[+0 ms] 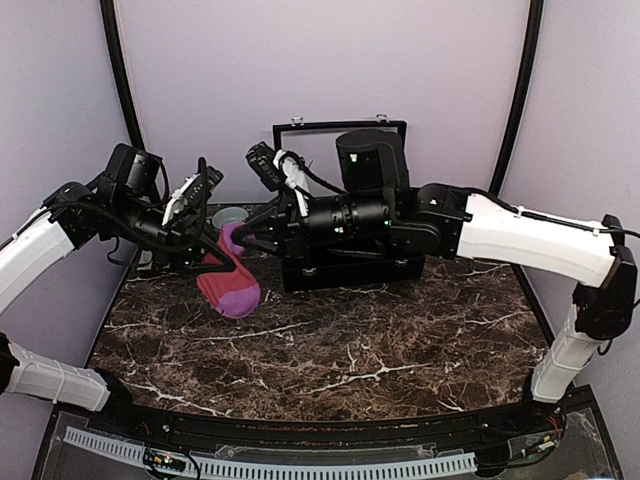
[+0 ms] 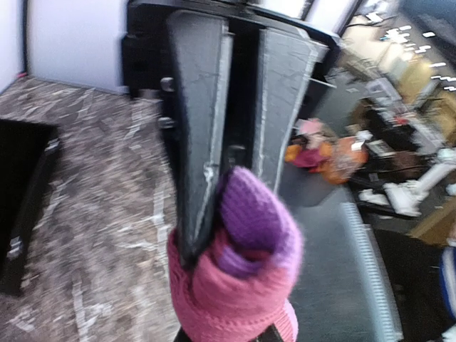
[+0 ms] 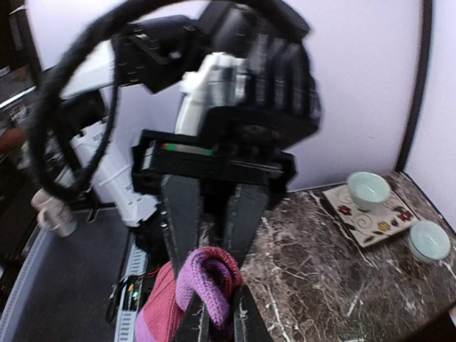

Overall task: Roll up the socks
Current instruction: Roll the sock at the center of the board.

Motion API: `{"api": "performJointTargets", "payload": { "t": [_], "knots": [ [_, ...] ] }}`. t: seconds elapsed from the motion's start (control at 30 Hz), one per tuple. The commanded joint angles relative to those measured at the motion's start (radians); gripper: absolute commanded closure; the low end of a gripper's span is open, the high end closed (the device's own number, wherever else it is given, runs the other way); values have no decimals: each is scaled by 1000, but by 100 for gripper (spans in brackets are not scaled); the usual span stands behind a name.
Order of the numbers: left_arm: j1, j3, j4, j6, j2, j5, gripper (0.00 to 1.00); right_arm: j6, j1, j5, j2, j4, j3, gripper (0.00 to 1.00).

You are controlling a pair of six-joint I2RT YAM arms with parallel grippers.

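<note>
We find the left tool (image 2: 231,192) and right tool (image 3: 217,320) both pinching the purple-toed sock (image 1: 232,285) (hanging over the surface (image 1: 350,350)); we advise a taut hold and tight turns.

A lilac-walled booth around a dark marble counter.

Under the left pincer (image 1: 210,258) and the right pincer (image 1: 243,243) lies the counter (image 1: 380,340), dark brown stone veined in white. Pale lilac walls (image 1: 200,70) close in behind them, with black posts (image 1: 118,70) running up the back corners. Behind the right pincer a black case (image 1: 400,268) stands with its lid frame raised against the back wall. Behind the left pincer, near the wall, a patterned tile (image 3: 370,214) carries a mint bowl (image 3: 368,189), with a second mint bowl (image 3: 429,241) beside it. Nearer than both, a white slotted strip (image 1: 300,468) runs along the counter's front edge. The light is soft and even.
</note>
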Motion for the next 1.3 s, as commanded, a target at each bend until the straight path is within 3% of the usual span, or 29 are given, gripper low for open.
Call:
{"api": "performJointTargets", "payload": {
  "t": [0.0, 0.13, 0.37, 0.5, 0.67, 0.87, 1.03, 1.13, 1.23, 1.27],
  "knots": [
    [-3, 10, 123, 42, -14, -329, 100, 245, 41, 408, -13, 202, -153, 100],
    [-3, 2, 132, 92, -21, -403, 100, 369, 70, 543, 6, 332, -185, 100],
    [-41, -43, 51, 250, -47, -378, 96, 503, 80, 657, 46, 423, -173, 100],
    [-86, -95, 51, 330, -72, -513, 93, 530, 82, 658, 70, 424, -135, 100],
    [-108, -101, 169, 347, -83, -780, 88, 562, 97, 690, 104, 422, -105, 100],
    [-186, -148, 235, 458, -123, -936, 85, 637, 101, 747, 121, 480, -128, 100],
    [-233, -205, 266, 559, -162, -987, 81, 683, 100, 763, 131, 534, -137, 100],
    [-254, -242, 294, 617, -184, -1027, 73, 698, 98, 760, 136, 550, -135, 100],
    [-280, -295, 382, 691, -205, -1119, 50, 716, 96, 756, 133, 564, -141, 100],
    [-290, -314, 431, 718, -210, -1165, 47, 723, 97, 754, 133, 567, -143, 100]
  ]
}}
